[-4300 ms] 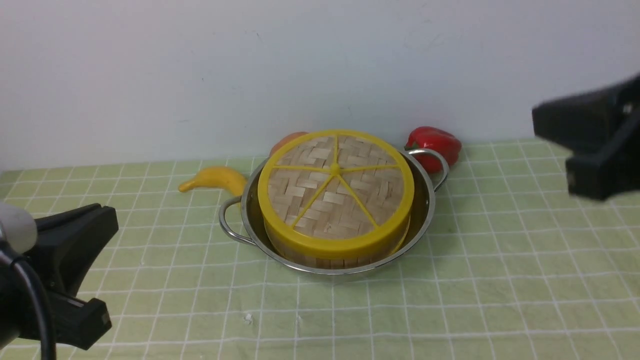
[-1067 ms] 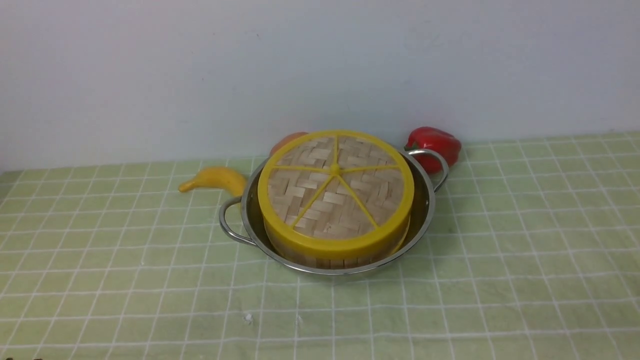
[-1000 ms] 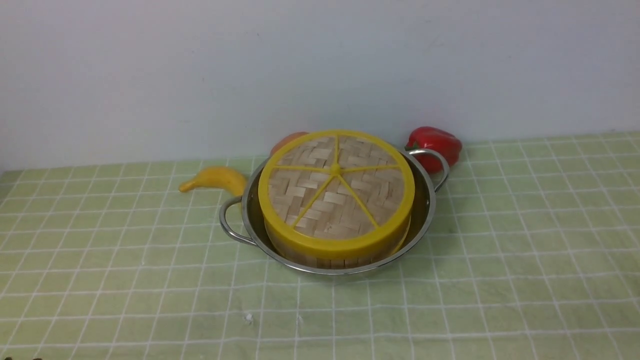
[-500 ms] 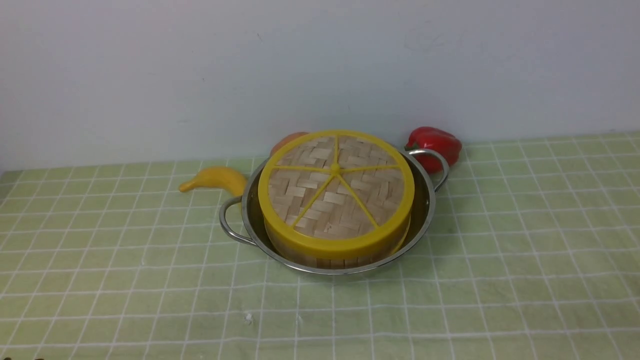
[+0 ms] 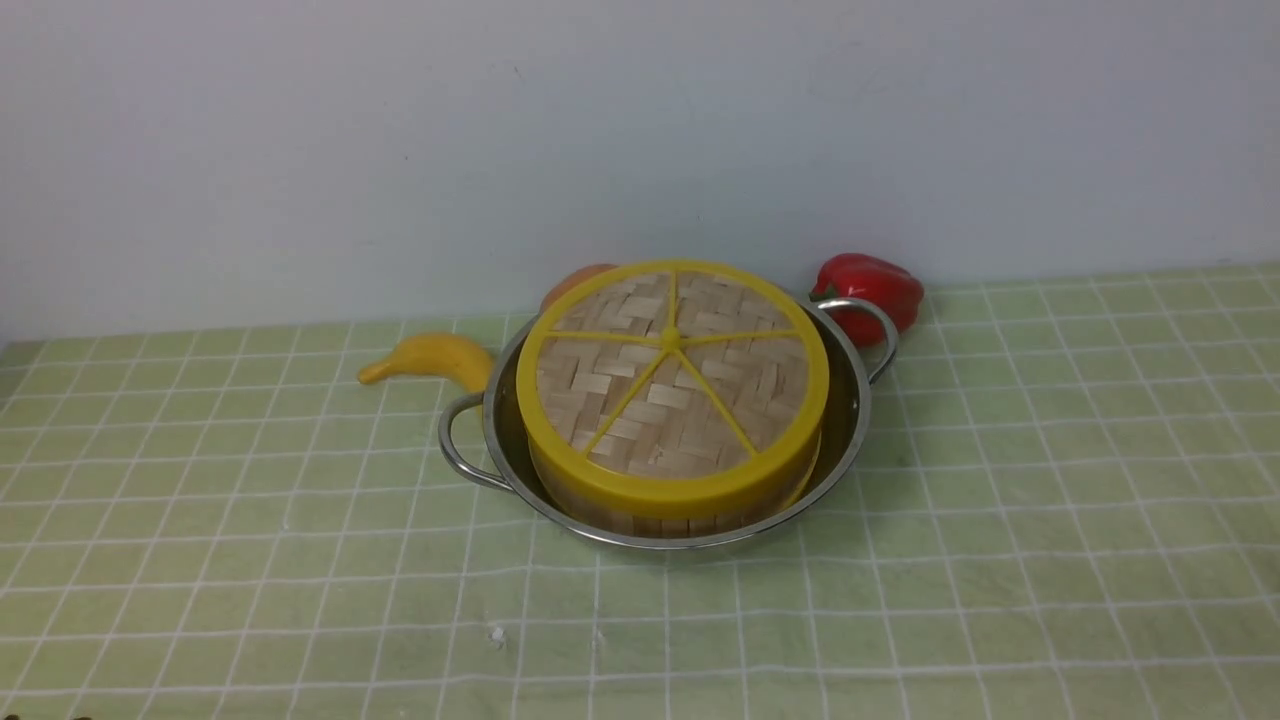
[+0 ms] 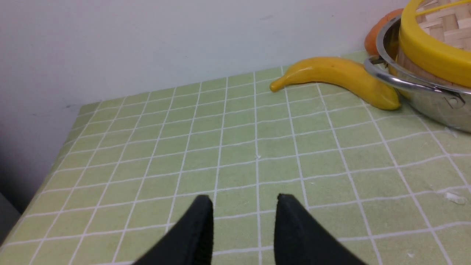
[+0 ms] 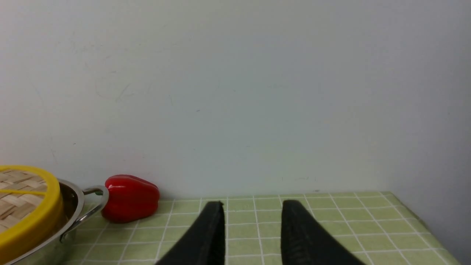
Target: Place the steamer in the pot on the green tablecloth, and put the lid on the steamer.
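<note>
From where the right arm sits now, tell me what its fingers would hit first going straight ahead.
Likely nothing on the tablecloth: the right gripper, open and empty, points at the wall. The red pepper sits off to the side.

We find no legible text, label, brand, number or sign in any view.

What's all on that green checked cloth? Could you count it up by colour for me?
Yellow: 3, lid, steamer with yellow rims, banana
Red: 1, pepper
Orange: 1, a fruit mostly hidden behind the pot
Silver: 1, pot
Total: 6
</note>
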`<act>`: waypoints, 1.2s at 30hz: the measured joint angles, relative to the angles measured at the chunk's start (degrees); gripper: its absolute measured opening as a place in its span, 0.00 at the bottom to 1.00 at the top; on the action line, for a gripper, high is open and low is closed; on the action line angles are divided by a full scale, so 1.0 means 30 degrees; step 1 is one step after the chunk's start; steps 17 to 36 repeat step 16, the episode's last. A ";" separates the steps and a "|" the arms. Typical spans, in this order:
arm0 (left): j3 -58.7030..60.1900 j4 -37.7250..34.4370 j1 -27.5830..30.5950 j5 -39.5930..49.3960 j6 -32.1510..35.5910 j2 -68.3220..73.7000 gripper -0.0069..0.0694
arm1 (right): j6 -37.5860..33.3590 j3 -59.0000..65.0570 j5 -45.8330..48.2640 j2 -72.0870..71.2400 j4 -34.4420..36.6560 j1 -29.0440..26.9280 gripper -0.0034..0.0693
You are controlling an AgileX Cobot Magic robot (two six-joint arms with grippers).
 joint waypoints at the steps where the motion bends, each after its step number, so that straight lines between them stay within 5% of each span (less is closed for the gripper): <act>1: 0.0000 0.0000 0.0000 0.0000 0.0000 0.0000 0.40 | 0.0000 0.0000 0.0000 0.0000 0.0000 0.0000 0.38; 36: 0.0000 0.0000 0.0000 0.0000 0.0000 0.0000 0.41 | 0.0000 0.0000 0.0000 0.0000 0.0000 0.0000 0.38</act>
